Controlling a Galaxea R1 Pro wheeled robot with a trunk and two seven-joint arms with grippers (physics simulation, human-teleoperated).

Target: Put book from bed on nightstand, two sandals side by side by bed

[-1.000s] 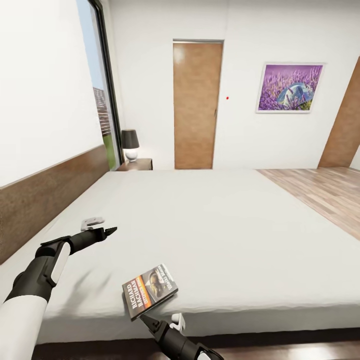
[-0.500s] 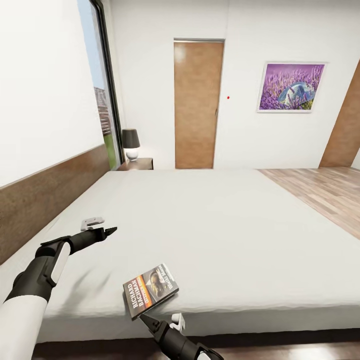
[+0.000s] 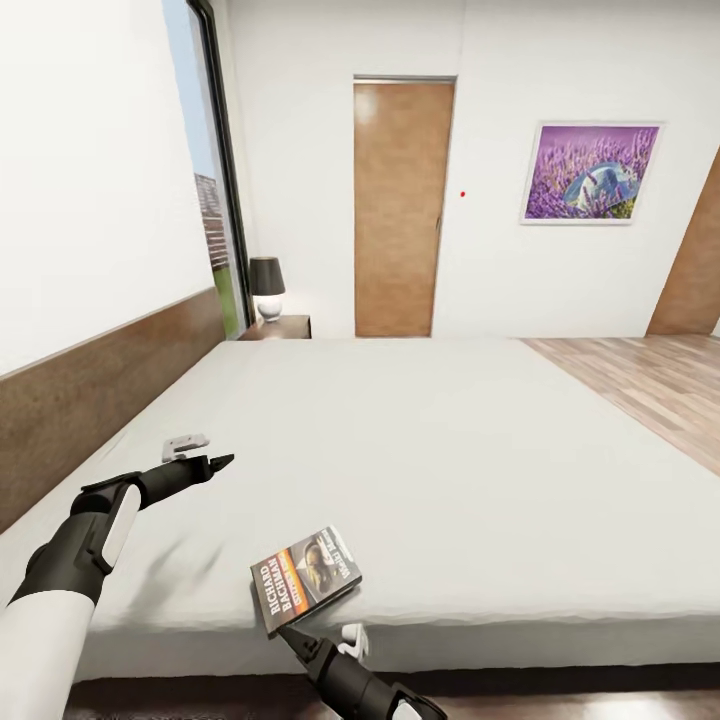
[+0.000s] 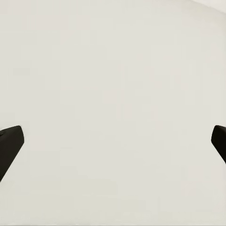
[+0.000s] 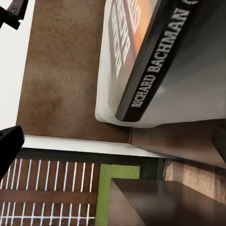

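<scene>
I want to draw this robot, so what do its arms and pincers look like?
Each arm is white and smooth higher up, then turns into black jointed segments toward the end. The left pincer is slim, black and pointed, with a small pale grey block beside it. The right pincer is black too, with a small white piece next to it. Its fingers look dark and blunt.

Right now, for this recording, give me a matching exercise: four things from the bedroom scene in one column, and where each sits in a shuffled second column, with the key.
Things:
1. dark paperback book with orange band
2. black-shaded table lamp
3. purple lavender picture
4. left gripper

Places:
A. on the white wall, right of the brown door
B. over the pale mattress, near the wooden headboard
C. at the mattress's near edge
D. on the dark-brown nightstand by the window

Pairs: 1-C, 2-D, 3-A, 4-B
</scene>
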